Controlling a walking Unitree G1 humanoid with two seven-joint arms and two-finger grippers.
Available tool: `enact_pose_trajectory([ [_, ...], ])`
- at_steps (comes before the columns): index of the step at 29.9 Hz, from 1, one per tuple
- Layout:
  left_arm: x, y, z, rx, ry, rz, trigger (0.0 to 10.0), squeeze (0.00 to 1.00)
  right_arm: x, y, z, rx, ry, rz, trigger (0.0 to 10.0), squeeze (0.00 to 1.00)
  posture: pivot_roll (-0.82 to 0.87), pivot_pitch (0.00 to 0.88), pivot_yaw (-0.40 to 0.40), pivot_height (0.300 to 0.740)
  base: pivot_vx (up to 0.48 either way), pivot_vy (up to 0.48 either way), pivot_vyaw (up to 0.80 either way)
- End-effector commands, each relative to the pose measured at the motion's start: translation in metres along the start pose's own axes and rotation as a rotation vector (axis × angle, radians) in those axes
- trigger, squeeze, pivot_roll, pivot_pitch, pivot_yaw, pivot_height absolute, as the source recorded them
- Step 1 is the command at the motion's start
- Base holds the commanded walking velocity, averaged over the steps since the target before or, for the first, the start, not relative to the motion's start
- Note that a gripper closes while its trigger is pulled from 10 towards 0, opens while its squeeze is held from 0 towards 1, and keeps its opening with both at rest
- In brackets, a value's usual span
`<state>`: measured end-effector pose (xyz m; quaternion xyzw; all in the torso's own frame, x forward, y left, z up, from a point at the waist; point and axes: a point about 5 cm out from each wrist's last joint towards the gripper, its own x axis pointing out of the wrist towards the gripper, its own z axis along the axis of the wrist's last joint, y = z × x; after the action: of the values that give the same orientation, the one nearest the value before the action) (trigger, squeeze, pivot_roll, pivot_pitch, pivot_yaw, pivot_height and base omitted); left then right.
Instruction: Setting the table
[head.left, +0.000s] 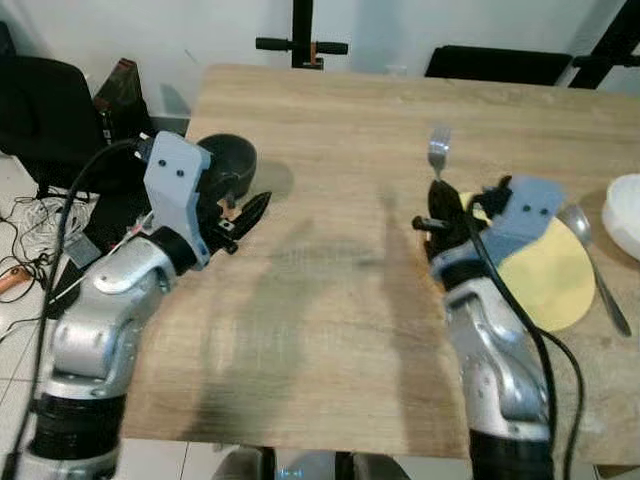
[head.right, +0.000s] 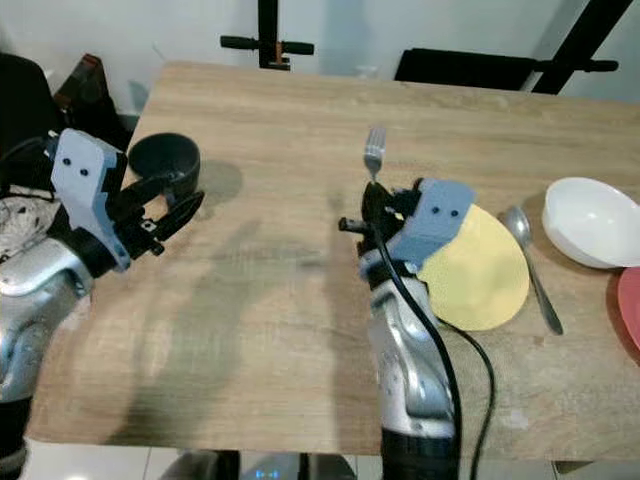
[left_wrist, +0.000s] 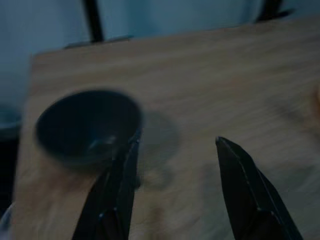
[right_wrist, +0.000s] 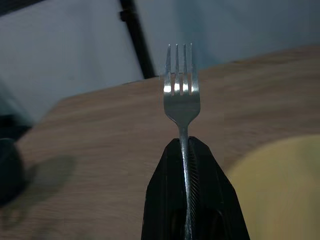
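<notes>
The robot looks to be partway through laying a place: the silver metal fork (right_wrist: 182, 100) is up off the pale wooden counter (head.right: 300, 110), carried in the right gripper (head.right: 376, 205), whose two black fingers (right_wrist: 170, 200) are pressed together on the handle, one on each side. The tines stick out beyond the fingertips, pointing away from the robot, with the handle running back between them out of sight. The fork hangs just beside the far-left edge of the round yellow placemat (head.right: 480, 270); a silver spoon (head.right: 530, 265) already lies along the mat's other side, and a white bowl (head.right: 595, 220) sits beyond that.

I'd judge the next move is to lower the fork flat onto the counter on the mat's left, handle towards the robot, then let go.

Over on the left, the left gripper (head.left: 245, 215) hovers with its fingers spread apart, right next to a dark round bowl (left_wrist: 87, 125), holding nothing.
</notes>
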<state>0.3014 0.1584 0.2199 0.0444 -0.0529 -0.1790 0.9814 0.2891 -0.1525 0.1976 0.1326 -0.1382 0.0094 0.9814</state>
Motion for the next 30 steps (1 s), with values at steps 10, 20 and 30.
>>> enact_pose_trajectory([
  [10,-0.0016,-0.0043,-0.0134,0.026,0.029,0.081,10.0,0.03,0.0018,-0.0210,0.0091,-0.101,-0.035,-0.059,10.0,0.00,-0.04,0.047,0.072,0.740,-0.024,0.000,0.00],
  [20,-0.0017,-0.0047,-0.0131,0.021,0.023,0.104,10.0,0.04,0.0012,-0.0229,0.0062,-0.112,-0.019,-0.064,10.0,0.00,-0.04,0.048,0.071,0.740,-0.364,0.000,0.00],
  [30,0.0006,-0.0029,-0.0120,0.021,0.018,0.112,10.0,0.04,0.0013,-0.0241,0.0048,-0.114,-0.012,-0.066,10.0,0.00,-0.04,0.051,0.071,0.740,-0.409,0.000,0.00],
])
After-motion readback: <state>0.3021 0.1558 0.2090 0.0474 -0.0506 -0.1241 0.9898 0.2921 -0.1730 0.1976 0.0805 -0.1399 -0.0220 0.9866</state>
